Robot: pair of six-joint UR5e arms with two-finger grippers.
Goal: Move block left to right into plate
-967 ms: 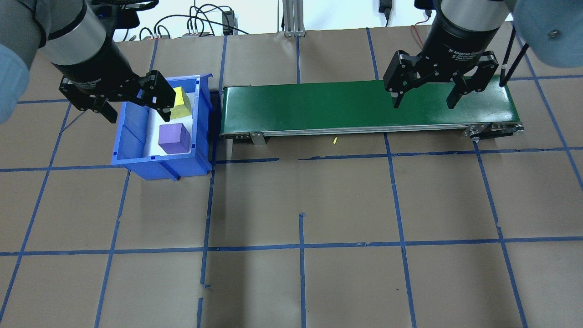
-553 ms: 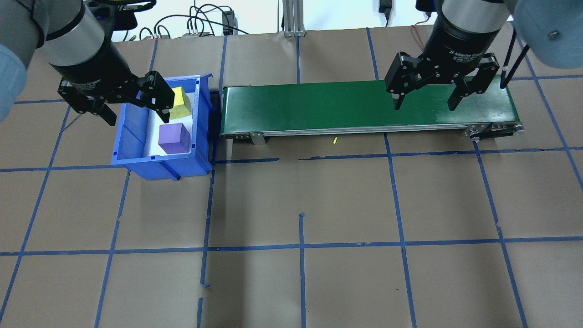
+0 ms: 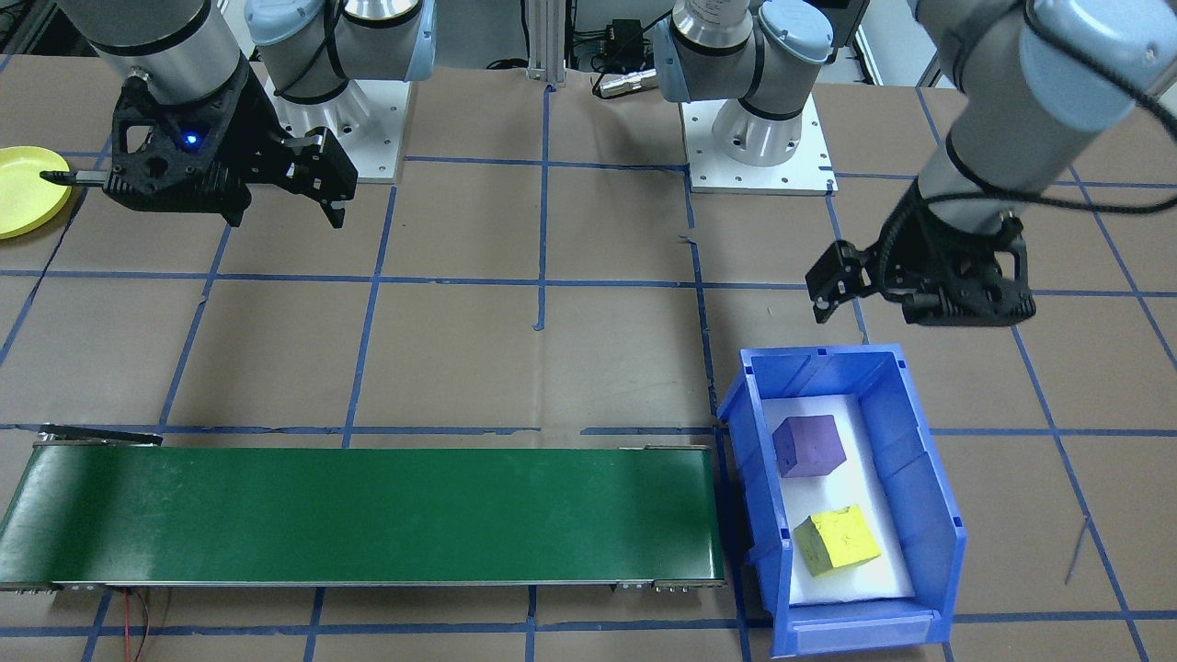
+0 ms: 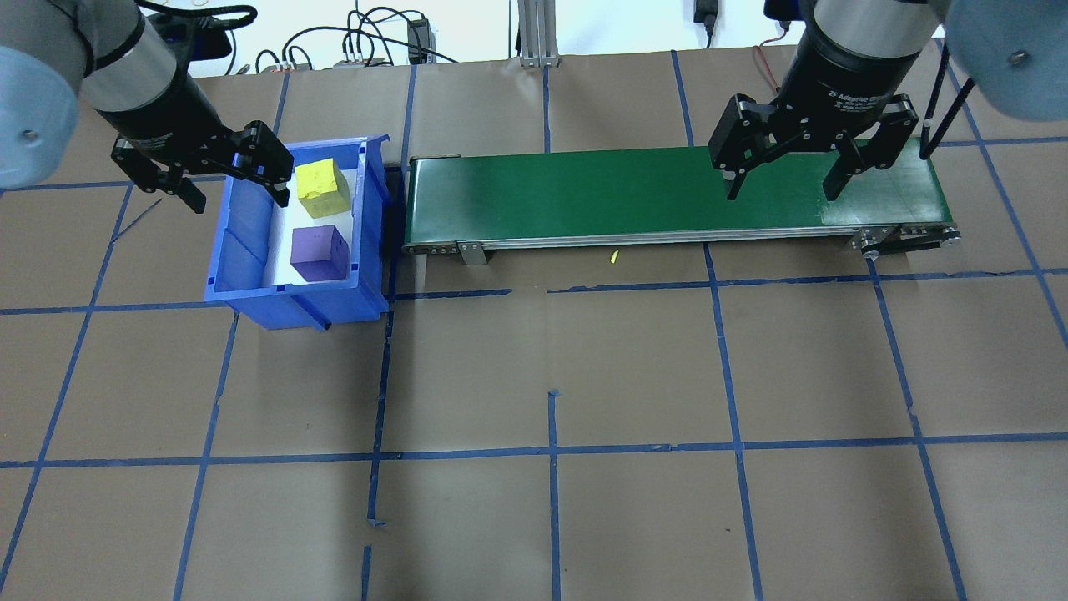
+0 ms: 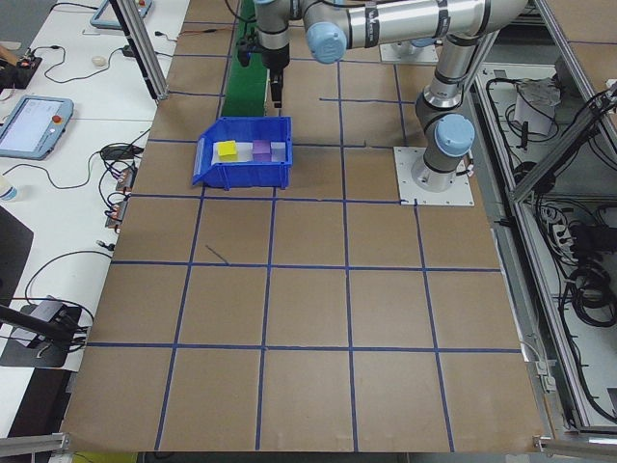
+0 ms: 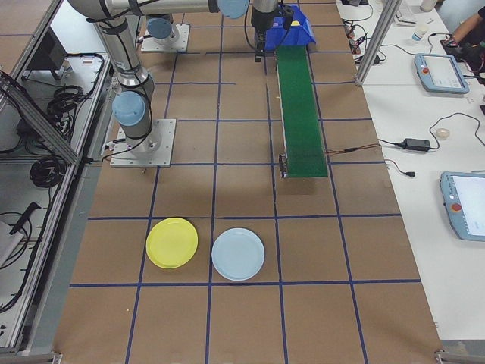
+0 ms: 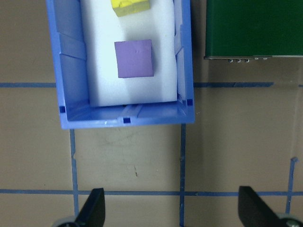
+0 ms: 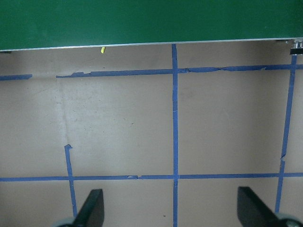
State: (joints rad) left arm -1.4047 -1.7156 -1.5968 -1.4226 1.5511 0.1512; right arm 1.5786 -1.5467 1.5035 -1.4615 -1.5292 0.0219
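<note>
A purple block [image 4: 319, 252] [image 7: 135, 58] and a yellow block [image 4: 321, 188] [image 3: 838, 539] lie on white foam inside a blue bin [image 4: 242, 250] at the table's left. My left gripper [image 4: 238, 199] [image 7: 173, 208] hangs open and empty above the table, just on the robot's side of the bin. The yellow plate [image 3: 23, 189] [image 6: 172, 243] lies on the table far off to my right. My right gripper [image 4: 783, 190] [image 3: 285, 219] [image 8: 170, 208] is open and empty, raised near the right end of the green conveyor belt [image 4: 584, 196].
The belt runs from beside the bin toward the right, with a cable at its right end. A light blue plate [image 6: 238, 254] lies beside the yellow one. Both arm bases [image 3: 759, 138] stand at the table's near edge. Blue tape lines grid the brown tabletop.
My left gripper has drifted slightly back and to the left, uncovering the yellow block it overlapped before. The right gripper has barely shifted. Both blocks stay in the bin.
</note>
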